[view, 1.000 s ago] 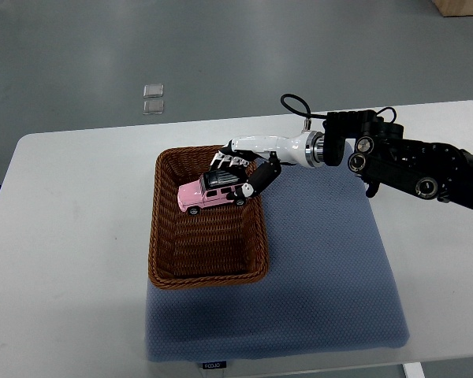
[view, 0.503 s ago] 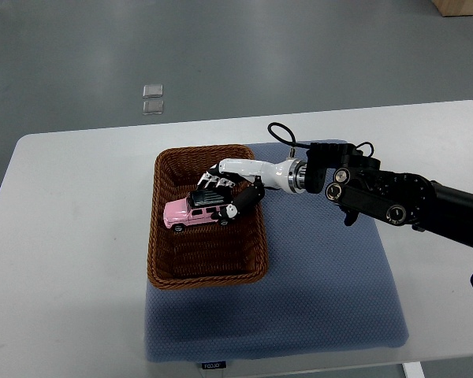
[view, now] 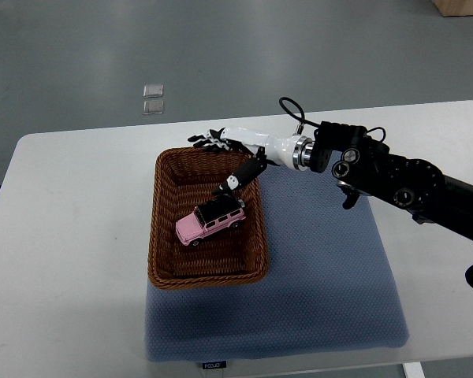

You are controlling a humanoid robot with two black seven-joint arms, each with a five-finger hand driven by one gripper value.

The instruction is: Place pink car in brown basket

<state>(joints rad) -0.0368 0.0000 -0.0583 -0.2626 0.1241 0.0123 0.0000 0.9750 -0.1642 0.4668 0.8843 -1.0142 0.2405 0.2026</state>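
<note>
Now I see the pink car (view: 210,221) lying on the floor of the brown basket (view: 207,269), near the middle, and nothing is touching it. My right hand (view: 230,155) is over the far rim of the basket, with its fingers (view: 207,140) spread wide and holding nothing. Its thumb points down toward the car but stays apart from it. The basket sits on the white bench (view: 71,244), partly on a blue mat (view: 323,276).

Pink car (view: 210,221) released into brown basket (view: 165,236)
The right hand (view: 230,153) has been opened and drawn back toward 12 o'clock; the car is left lying free below it.
</note>
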